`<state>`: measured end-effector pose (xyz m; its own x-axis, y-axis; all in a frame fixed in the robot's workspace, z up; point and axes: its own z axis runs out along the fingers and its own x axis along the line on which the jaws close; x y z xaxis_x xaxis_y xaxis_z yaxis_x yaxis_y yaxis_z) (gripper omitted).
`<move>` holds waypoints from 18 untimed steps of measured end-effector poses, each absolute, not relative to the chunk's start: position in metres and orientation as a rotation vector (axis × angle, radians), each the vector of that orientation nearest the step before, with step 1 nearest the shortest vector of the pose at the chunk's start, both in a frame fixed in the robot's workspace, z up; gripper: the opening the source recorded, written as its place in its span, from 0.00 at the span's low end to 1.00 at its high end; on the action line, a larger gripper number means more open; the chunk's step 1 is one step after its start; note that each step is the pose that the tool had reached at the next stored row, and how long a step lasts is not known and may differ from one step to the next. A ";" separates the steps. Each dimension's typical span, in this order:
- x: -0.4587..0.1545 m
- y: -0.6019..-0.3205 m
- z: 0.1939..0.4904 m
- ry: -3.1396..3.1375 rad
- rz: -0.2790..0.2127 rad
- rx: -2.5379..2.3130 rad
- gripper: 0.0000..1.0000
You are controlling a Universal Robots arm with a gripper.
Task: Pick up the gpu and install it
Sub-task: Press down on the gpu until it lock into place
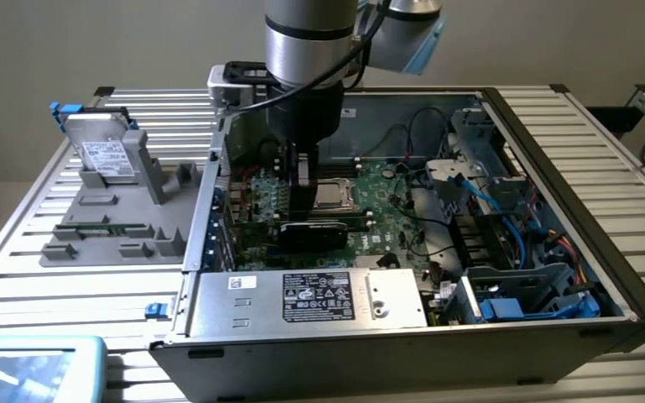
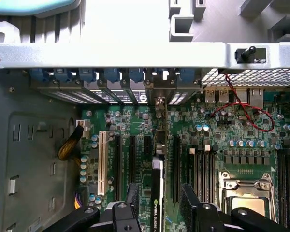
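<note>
I am working over a slatted metal desk (image 1: 591, 143) that is carrying a big open computer case (image 1: 625, 302), lying on its side with its inside facing up. Inside it the green motherboard (image 2: 217, 133) is taking up most of the floor, with the processor socket (image 2: 245, 193) sitting in its metal frame and a row of long black slots (image 2: 176, 166) running beside it. In the exterior view a silver power supply (image 1: 312, 298) with a black label is sitting along the case's near wall, and blue cables (image 1: 513, 197) are trailing through the drive bay toward that view's right.

On the desk at the exterior view's left, a grey holder (image 1: 115, 227) is standing, and a silver hard drive (image 1: 104, 155) with a white label is leaning upright in it.

My arm is reaching straight down into the case over the motherboard. The graphics card (image 2: 156, 203) is standing on edge in one of the slots, its metal end bracket meeting the row of rear openings at the case wall. My jaws (image 2: 159, 198) are standing wide apart, one finger (image 2: 133, 193) on either side of the card's upper edge, with a gap showing between the pads and the card, so I am gripping nothing.
</note>
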<state>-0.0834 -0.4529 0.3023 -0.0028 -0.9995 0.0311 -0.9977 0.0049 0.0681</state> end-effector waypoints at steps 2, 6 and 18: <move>-0.083 -0.453 0.302 -2.176 -0.040 2.167 0.48; -0.083 -0.453 0.302 -2.176 -0.040 2.167 0.40; -0.091 -0.446 0.300 -2.181 0.032 2.169 0.12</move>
